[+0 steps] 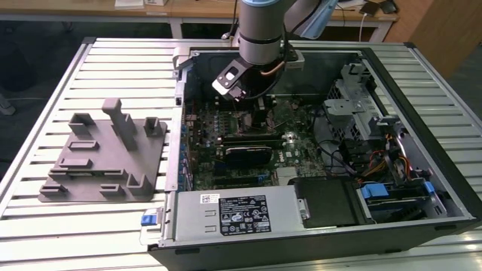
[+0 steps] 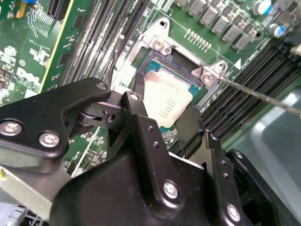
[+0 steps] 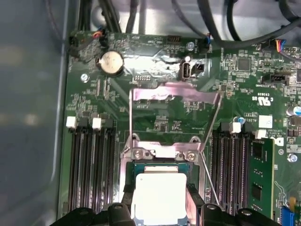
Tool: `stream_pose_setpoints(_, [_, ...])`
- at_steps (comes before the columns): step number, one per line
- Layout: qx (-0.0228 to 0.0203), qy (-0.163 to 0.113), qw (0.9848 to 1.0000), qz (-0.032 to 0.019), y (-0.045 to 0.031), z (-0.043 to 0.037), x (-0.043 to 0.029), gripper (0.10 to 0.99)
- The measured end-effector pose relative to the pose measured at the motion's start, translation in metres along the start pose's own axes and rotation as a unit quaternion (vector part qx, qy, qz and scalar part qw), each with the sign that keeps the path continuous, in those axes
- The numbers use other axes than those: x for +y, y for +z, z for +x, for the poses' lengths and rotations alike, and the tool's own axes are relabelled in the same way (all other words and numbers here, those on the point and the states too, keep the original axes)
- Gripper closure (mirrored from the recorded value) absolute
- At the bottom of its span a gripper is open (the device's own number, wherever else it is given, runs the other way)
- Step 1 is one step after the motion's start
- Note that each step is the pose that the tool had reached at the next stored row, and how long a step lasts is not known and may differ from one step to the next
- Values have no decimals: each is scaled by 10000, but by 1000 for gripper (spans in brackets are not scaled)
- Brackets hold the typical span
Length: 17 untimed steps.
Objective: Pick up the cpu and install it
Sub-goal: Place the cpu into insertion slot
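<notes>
**CPU in the jaws, at the socket**

Gripper (image 2: pixel 161 107): clenched on the cpu (image 3: pixel 159 188), as far as I can judge. In both wrist views the black fingers (image 2: pixel 135 110) sit hard against two opposite edges with no gap showing.

Key relation: the cpu lies dead centre between the jaws, straight under the wrist. It's flat, silver lid up, inside the socket frame (image 3: pixel 162 153). It's near square, so no long axis worth calling; the grip runs edge to edge. Can't tell if it's fully seated or a hair above the contacts. One arm only, so no question of which is nearer.

Around it:
- The load plate (image 3: pixel 174 92) is swung up and open, just beyond the socket.
- The thin lever wire (image 2: pixel 263 96) stands clear of the chip.
- DIMM slots (image 3: pixel 91 165) flank the socket on both sides, and a green memory module (image 3: pixel 261 174) stands in the near bank.
- It's tight: the fingers drop between socket frame and slots.

Surface: green motherboard (image 3: pixel 160 120), lying flat in an open PC case (image 1: pixel 301 248) on a slatted metal table (image 1: pixel 113 62).

Clock read on the exterior view, from the case's centre:
- arm comes down at 12
- power supply (image 1: pixel 237 212) at 6
- grey fixture plate (image 1: pixel 105 158) out on the table at 9, well apart from the gripper
</notes>
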<state>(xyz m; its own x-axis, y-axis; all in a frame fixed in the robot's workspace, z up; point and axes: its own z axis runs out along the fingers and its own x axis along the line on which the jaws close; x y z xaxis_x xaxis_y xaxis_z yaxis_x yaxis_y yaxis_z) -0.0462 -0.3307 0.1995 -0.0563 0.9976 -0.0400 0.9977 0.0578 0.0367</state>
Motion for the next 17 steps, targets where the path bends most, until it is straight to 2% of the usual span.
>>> stream_pose_setpoints(5, [3, -47, 10000, -2, 12, 2, -30, 569])
stream_pose_setpoints(11, [85, 48, 10000, -4, 24, 1, -31, 569])
stream_pose_setpoints(17, [88, 71, 9999, -4, 24, 1, -31, 569])
